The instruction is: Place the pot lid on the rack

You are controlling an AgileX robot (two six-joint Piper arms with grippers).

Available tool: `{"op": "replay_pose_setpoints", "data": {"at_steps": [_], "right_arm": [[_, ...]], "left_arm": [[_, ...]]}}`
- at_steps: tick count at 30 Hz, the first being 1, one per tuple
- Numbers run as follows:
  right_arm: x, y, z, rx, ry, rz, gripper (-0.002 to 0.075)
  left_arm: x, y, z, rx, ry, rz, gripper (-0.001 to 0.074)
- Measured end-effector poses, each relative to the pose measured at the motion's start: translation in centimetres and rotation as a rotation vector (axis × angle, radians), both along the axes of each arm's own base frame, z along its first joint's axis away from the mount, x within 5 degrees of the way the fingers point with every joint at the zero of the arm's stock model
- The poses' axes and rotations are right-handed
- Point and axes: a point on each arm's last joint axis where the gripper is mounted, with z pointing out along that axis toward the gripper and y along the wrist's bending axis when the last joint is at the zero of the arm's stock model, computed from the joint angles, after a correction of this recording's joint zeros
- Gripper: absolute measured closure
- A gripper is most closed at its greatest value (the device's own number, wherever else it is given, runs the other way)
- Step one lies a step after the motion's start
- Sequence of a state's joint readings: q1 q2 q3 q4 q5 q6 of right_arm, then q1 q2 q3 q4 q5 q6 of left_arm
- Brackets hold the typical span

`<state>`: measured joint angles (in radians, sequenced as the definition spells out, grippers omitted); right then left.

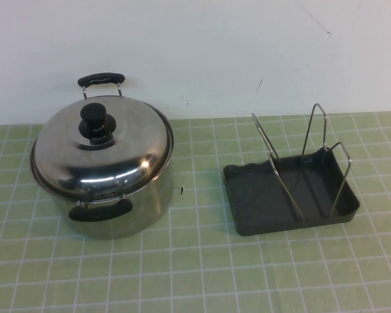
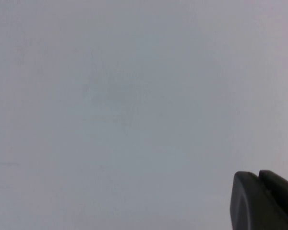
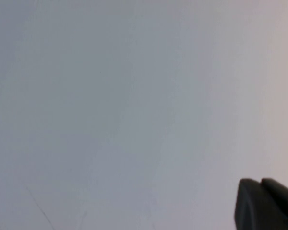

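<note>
The pot lid (image 1: 104,153), a shiny domed steel lid with a black knob (image 1: 96,121), sits on the steel pot (image 1: 143,202) at the left of the green checked mat. The rack (image 1: 290,195), a dark grey tray with three upright wire loops, stands to the right of the pot, apart from it and empty. Neither arm shows in the high view. My left gripper (image 2: 258,173) shows only in the left wrist view, its fingertips together, facing a blank pale surface. My right gripper (image 3: 260,181) shows likewise in the right wrist view, shut and empty.
The pot has two black handles, one at the front (image 1: 99,211) and one at the back (image 1: 101,79). A white wall (image 1: 247,52) rises behind the mat. The green mat (image 1: 195,274) stretches bare in front of the pot and rack.
</note>
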<state>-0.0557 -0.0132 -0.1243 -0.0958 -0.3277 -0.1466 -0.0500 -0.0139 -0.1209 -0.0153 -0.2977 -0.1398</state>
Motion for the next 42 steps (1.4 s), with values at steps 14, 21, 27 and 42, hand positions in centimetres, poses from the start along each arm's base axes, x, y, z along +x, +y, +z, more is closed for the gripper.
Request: {"op": "replay_pose_setpoints", "data": {"at_steps": [14, 21, 27, 42], "right_arm": [[2.6, -0.2, 2.8, -0.101, 0.239, -0.053, 0.0727], [4.3, -0.2, -1.3, -0.102, 0.362, -0.034, 0.0727], [4.4, -0.2, -3.1, -0.089, 0.409, -0.025, 0.0727], [4.4, -0.2, -3.3, -0.079, 0.407, -0.02, 0.0727]], "left_arm": [[5.1, -0.3, 5.5, 0.003, 0.064, -0.002, 0.0737], [11.0, -1.5, 4.1, 0.076, 0.076, -0.087, 0.0726], [16.3, -3.0, 2.4, 0.06, 0.175, -0.241, 0.0488], [27.7, -4.4, -1.6, 0.125, 0.525, -0.326, 0.0104]]}}
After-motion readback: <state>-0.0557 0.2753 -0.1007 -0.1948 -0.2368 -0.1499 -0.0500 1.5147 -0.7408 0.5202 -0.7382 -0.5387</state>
